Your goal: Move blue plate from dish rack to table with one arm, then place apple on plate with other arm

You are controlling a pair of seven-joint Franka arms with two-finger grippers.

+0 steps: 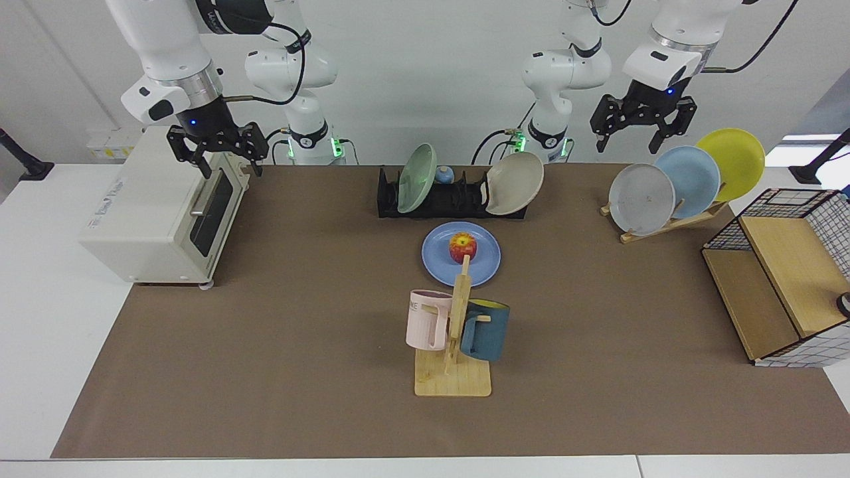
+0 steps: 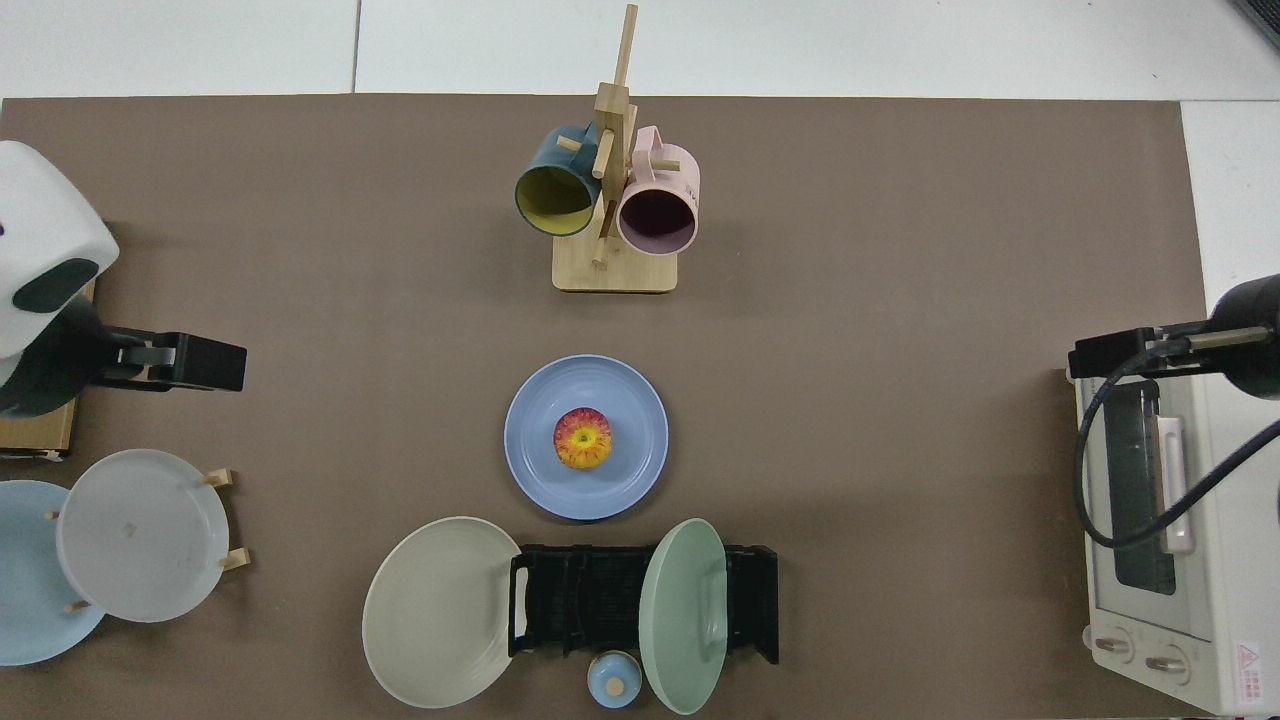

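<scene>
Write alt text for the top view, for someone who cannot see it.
A small red apple sits in the middle of a round periwinkle-blue plate on the brown table mat, just in front of a low black slotted dish rack. Both arms wait at opposite edges, the left tool and right tool empty and open.

Plain white wall (image 1: 431, 79) behind.

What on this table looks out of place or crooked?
The beige plate hangs off the end of the dish rack, tilted outward rather than upright in a slot like the green plate. Otherwise nothing stands out: the apple sits centred on the blue plate, nothing spilled.
</scene>
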